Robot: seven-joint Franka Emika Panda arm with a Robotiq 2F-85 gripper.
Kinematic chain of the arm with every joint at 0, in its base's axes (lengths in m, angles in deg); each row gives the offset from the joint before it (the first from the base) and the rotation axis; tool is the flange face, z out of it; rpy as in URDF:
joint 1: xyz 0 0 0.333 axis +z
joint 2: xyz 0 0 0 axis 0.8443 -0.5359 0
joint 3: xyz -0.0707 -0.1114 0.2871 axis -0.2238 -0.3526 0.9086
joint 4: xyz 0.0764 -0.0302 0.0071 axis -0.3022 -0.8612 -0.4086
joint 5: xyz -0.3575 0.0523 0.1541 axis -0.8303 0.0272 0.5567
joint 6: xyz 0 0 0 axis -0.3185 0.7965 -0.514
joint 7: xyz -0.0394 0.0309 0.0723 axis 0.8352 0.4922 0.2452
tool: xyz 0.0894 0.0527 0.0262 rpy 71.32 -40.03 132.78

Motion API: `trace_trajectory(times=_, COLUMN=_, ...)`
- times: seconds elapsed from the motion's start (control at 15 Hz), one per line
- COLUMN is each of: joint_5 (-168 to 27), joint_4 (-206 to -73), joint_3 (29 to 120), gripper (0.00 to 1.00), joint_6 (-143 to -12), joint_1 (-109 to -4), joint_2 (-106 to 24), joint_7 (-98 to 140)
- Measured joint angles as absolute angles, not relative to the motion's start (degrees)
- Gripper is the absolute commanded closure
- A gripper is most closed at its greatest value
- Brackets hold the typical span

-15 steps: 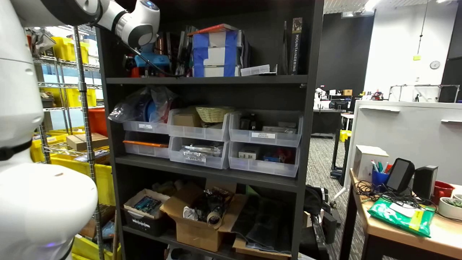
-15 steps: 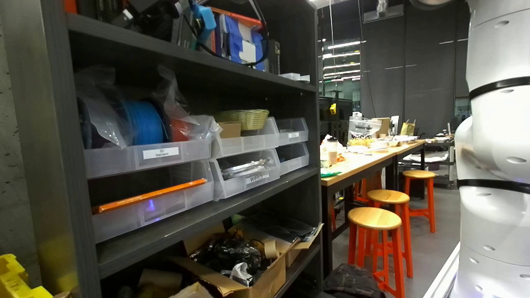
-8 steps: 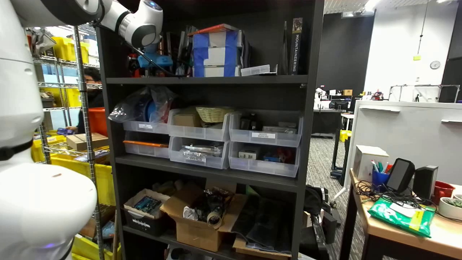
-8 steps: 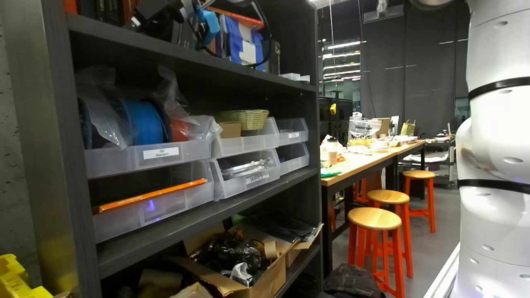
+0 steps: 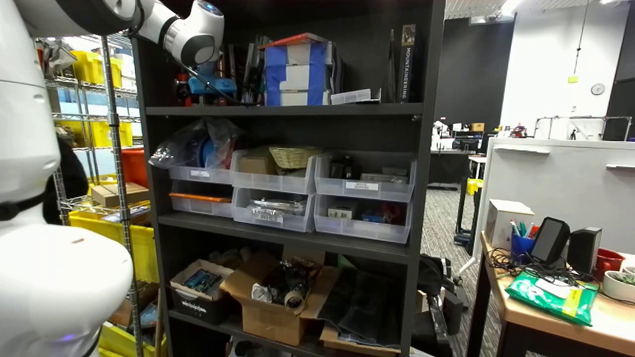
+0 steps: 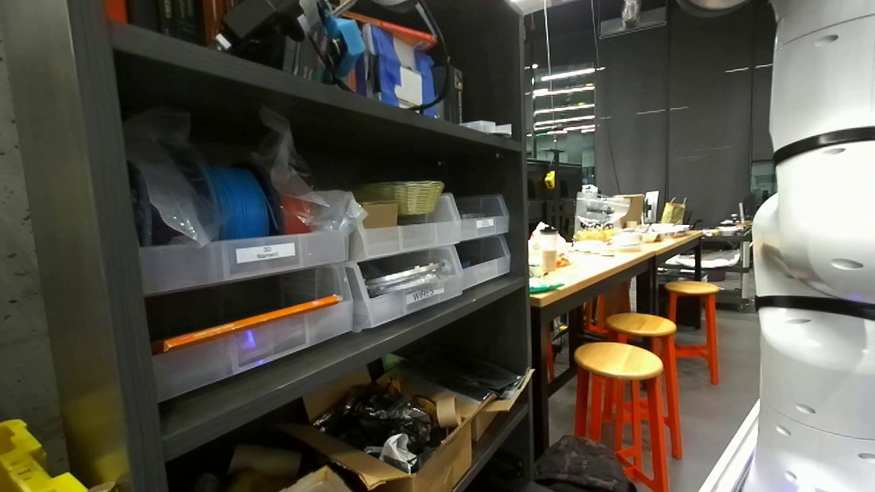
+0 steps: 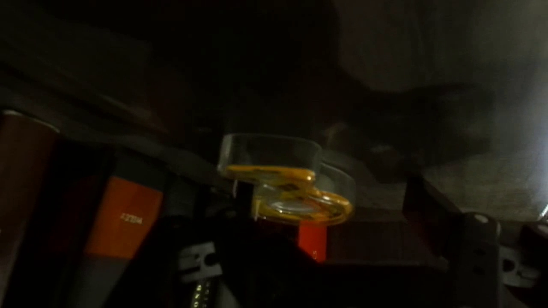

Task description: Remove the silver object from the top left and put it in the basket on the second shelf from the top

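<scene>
We see the Panda arm [image 5: 30,124] bent so that its wrist [image 5: 198,34] is at the left end of the upper shelf board [image 5: 347,109] of a black bookcase [image 5: 427,148], left of a white stack [image 5: 297,73] strapped with blue tape [image 5: 318,74]. In the dark wrist view the Robotiq gripper [image 7: 332,190] has its fingers [image 7: 428,209] apart, and between them shows a curved clear plastic piece [image 7: 287,183] with a yellow edge; we cannot tell whether they touch it. Nor can we tell whether this piece is the silver object, which we cannot pick out for certain in any view. An orange-banded book spine [image 7: 124,218] stands to the left. In both exterior views we find the wicker basket [image 5: 295,157] in the upper middle clear plastic bin [image 5: 270,182], next to a small cardboard box [image 5: 257,164], on the next board down [image 5: 297,239]
</scene>
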State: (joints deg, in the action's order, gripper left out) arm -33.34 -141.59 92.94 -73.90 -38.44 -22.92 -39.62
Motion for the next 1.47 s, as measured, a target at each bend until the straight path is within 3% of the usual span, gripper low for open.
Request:
trace_trajectory(times=0.27, joint_5=-33.32, joint_4=-141.44, joint_3=92.94, gripper=0.73, joint_6=-73.42, joint_1=-38.48, joint_2=-22.62, joint_7=-39.24)
trace_trajectory(times=1.47, joint_5=-34.92, joint_4=-141.26, joint_3=93.01, gripper=0.73, joint_6=-73.49, joint_1=-38.85, joint_2=-21.72, joint_7=-39.44)
